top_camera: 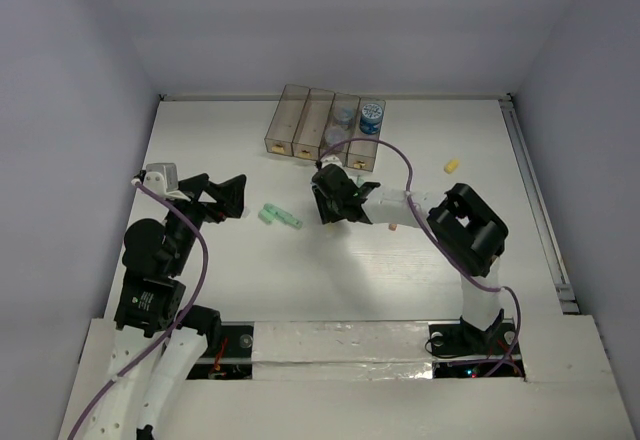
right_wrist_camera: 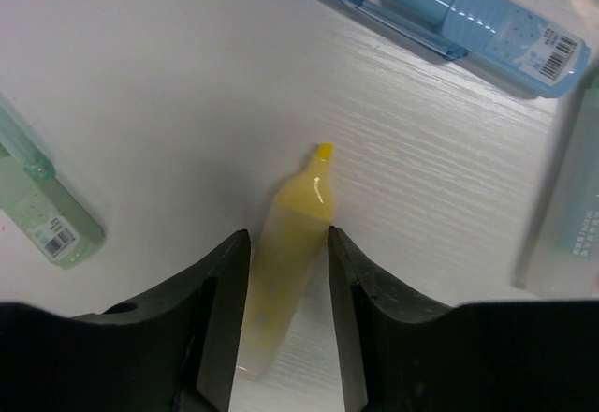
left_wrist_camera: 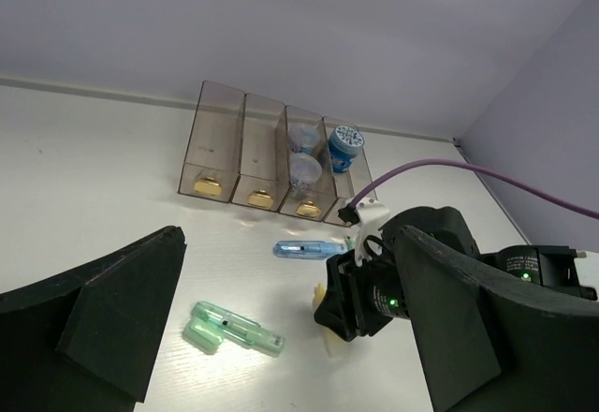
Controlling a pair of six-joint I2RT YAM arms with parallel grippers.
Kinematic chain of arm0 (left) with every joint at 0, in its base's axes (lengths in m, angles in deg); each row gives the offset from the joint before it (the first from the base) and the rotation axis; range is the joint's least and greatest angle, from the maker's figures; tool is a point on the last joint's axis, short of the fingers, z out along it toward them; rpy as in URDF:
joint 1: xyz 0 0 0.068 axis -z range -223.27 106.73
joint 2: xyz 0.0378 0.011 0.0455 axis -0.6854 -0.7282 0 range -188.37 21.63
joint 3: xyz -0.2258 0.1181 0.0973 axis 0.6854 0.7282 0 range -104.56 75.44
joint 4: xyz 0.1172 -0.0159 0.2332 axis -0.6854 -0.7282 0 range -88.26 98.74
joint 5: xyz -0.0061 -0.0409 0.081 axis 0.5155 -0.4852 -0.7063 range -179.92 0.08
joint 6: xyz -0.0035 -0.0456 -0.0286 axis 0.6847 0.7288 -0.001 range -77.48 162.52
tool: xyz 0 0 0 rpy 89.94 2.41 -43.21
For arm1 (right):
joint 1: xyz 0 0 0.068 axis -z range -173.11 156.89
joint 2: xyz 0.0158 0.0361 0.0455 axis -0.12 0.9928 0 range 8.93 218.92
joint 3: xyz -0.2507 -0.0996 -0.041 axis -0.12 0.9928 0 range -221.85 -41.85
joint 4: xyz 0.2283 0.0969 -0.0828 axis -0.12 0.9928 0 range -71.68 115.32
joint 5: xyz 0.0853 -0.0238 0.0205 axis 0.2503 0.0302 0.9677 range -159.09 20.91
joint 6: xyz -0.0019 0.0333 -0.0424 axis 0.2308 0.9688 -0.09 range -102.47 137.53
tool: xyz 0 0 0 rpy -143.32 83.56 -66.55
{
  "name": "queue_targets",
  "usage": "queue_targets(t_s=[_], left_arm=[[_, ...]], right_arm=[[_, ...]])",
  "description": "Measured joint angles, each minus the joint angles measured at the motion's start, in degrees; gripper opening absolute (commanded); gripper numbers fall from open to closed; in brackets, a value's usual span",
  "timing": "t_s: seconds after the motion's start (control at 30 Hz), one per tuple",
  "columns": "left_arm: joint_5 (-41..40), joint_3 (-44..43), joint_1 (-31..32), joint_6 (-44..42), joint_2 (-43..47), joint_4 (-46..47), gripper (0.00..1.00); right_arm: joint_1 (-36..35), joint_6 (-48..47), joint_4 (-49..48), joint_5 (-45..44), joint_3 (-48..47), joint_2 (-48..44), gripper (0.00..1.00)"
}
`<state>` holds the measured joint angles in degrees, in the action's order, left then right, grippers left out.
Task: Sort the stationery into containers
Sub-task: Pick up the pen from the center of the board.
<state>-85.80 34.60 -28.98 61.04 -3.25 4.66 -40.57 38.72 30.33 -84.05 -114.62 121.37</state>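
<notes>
My right gripper is low over the table with its jaws closed against a yellow marker whose tip points away from it. In the top view this gripper sits just in front of the four smoky-brown bins. The two right bins hold pale, clear rolls and, furthest right, a blue one. A blue marker lies beyond the yellow one. A green marker and a short green piece lie to its left, also in the left wrist view. My left gripper is open and empty, hovering left of the green marker.
A small yellow piece lies at the right of the table. A small orange piece lies by the right arm. A pale green stick is at the right edge of the right wrist view. White walls enclose the table.
</notes>
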Motion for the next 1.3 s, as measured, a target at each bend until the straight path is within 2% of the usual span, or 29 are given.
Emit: queue_targets(t_s=[0.03, 0.1, 0.23, 0.47, 0.6, 0.8, 0.9, 1.03, 1.3], left_arm=[[0.0, 0.0, 0.0, 0.0, 0.0, 0.0, 0.92], [0.0, 0.0, 0.0, 0.0, 0.0, 0.0, 0.92], [0.3, 0.0, 0.0, 0.0, -0.1, 0.0, 0.91], [3.8, 0.0, 0.0, 0.0, -3.7, 0.4, 0.87], [7.5, 0.0, 0.0, 0.0, -7.3, 0.6, 0.86], [13.9, 0.0, 0.0, 0.0, -12.9, 1.0, 0.88], [17.6, 0.0, 0.0, 0.0, -16.1, 1.3, 0.84], [20.5, 0.1, 0.0, 0.1, -19.2, 1.3, 0.83], [23.2, 0.1, 0.0, 0.9, -18.7, 3.4, 0.79]], right_arm=[[-0.1, 0.0, 0.2, -0.4, -0.1, 0.1, 0.35], [-0.2, 0.1, 0.7, -1.2, -0.2, 0.1, 0.26], [-0.3, 0.3, 1.4, -2.1, -0.5, 0.1, 0.20], [-0.3, 0.2, 1.6, -3.2, -0.8, -1.3, 0.18], [-0.3, -0.3, -0.2, -4.1, -0.7, -7.0, 0.18], [-0.2, -0.6, -10.1, -4.0, 1.3, -19.9, 0.18], [-0.2, -0.1, -16.2, -1.8, 1.9, -24.1, 0.19], [-0.2, 2.3, -21.7, 2.6, 1.9, -24.9, 0.19], [-3.1, 5.9, -26.7, 7.6, 1.7, -21.7, 0.20]])
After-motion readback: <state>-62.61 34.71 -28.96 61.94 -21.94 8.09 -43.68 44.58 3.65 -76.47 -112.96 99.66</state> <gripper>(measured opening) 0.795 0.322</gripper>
